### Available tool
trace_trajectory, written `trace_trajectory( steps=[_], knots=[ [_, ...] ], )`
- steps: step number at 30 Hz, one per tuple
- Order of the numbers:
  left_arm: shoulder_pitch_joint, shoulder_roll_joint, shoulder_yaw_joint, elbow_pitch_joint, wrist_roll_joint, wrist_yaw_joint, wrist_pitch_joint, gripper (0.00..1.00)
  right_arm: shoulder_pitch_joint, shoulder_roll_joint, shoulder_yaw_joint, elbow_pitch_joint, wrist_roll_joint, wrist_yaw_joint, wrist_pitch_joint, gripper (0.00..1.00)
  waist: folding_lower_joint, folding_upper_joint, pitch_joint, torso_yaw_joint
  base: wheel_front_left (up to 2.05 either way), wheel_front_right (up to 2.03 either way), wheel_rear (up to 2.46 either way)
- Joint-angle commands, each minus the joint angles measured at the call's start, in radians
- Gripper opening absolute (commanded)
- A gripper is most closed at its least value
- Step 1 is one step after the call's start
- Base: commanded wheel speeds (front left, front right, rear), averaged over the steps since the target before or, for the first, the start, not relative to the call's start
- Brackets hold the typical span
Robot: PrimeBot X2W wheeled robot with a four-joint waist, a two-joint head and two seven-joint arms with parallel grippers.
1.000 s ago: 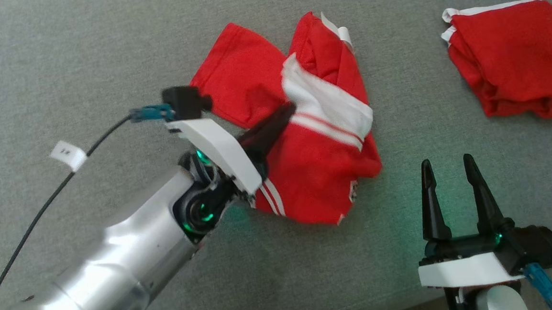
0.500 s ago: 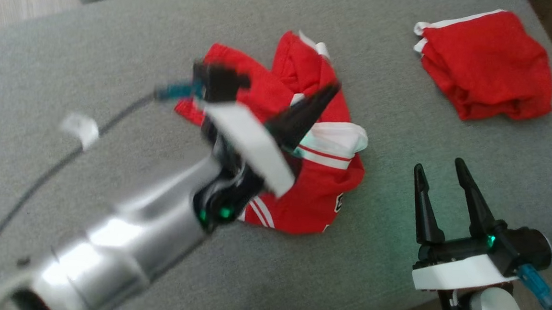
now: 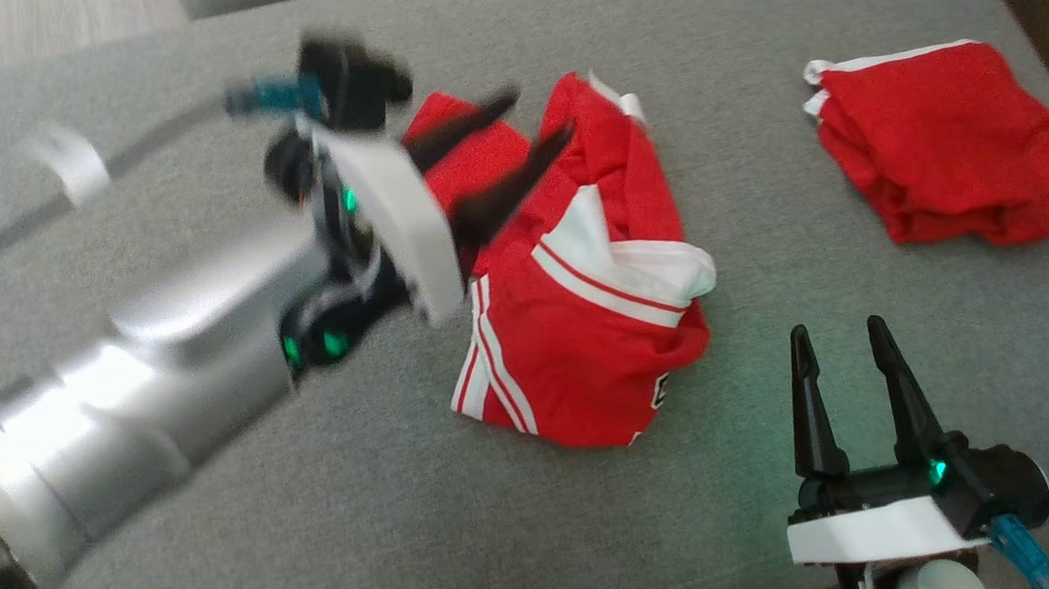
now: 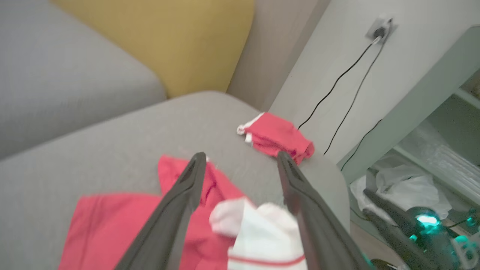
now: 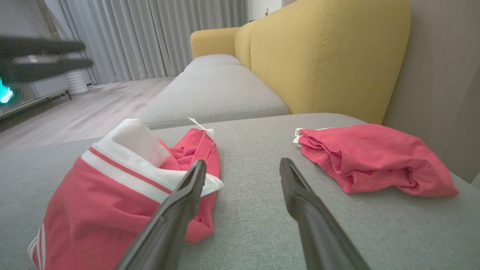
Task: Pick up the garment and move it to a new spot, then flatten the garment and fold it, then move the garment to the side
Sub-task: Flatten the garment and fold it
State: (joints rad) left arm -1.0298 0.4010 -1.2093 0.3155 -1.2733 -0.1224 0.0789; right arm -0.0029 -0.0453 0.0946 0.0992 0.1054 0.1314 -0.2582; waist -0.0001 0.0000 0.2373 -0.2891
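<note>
Grey woven-fabric sofa seat (image 3: 564, 534) is the work surface. A folded red cloth bundle with white trim (image 3: 944, 143) sits near its far right corner, well apart from the rest. A yellow upholstered backrest (image 5: 330, 56) stands behind it, with a 2nd grey seat cushion (image 5: 213, 90) further along. Grey pleated curtains (image 5: 150, 33) hang over a light wood floor (image 5: 93, 108). A white wall socket (image 4: 379, 28) has 2 black cables (image 4: 337, 80) hanging down. A pale green shelf unit (image 4: 420, 93) holds a crumpled white plastic bag (image 4: 405, 189).
</note>
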Motion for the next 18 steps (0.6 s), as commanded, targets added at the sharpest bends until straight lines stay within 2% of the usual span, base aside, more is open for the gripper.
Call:
trace_trajectory(
  steps=[1, 4, 5, 10, 13, 18],
  knots=[
    [-0.017, -0.007, 0.023, -0.011, 0.004, 0.003, 0.0, 1.0, -0.012, -0.005, 0.019, -0.036, -0.003, -0.001, -0.004, 1.0, 0.0001, 0.0, 0.018, 0.015, 0.0, 0.0, 0.0],
    [0.014, -0.065, -0.004, 0.069, 0.026, 0.05, -0.007, 1.0, -0.025, -0.005, 0.014, -0.04, -0.012, -0.001, -0.004, 1.0, 0.0001, 0.0, 0.045, 0.032, 0.0, 0.0, 0.0],
    [0.025, -0.118, -0.017, 0.118, 0.046, 0.08, -0.016, 1.0, -0.036, -0.005, 0.01, -0.043, -0.016, -0.001, -0.004, 1.0, 0.0001, 0.0, 0.062, 0.041, 0.0, 0.0, 0.0],
    [0.027, -0.227, -0.036, 0.206, 0.087, 0.119, -0.03, 1.0, -0.056, -0.005, 0.001, -0.051, -0.023, -0.001, -0.004, 1.0, 0.0001, 0.0, 0.092, 0.053, 0.0, 0.0, 0.0],
    [0.023, -0.263, -0.042, 0.257, 0.106, 0.124, -0.035, 1.0, -0.062, -0.005, 0.002, -0.051, -0.026, -0.001, -0.004, 1.0, 0.0001, 0.0, 0.097, 0.051, 0.0, 0.0, 0.0],
    [0.005, -0.296, -0.022, 0.292, 0.103, 0.099, -0.083, 1.0, -0.063, -0.005, 0.008, -0.051, -0.021, -0.001, -0.004, 1.0, 0.0001, 0.0, 0.098, 0.042, 0.0, 0.0, 0.0]
  ],
)
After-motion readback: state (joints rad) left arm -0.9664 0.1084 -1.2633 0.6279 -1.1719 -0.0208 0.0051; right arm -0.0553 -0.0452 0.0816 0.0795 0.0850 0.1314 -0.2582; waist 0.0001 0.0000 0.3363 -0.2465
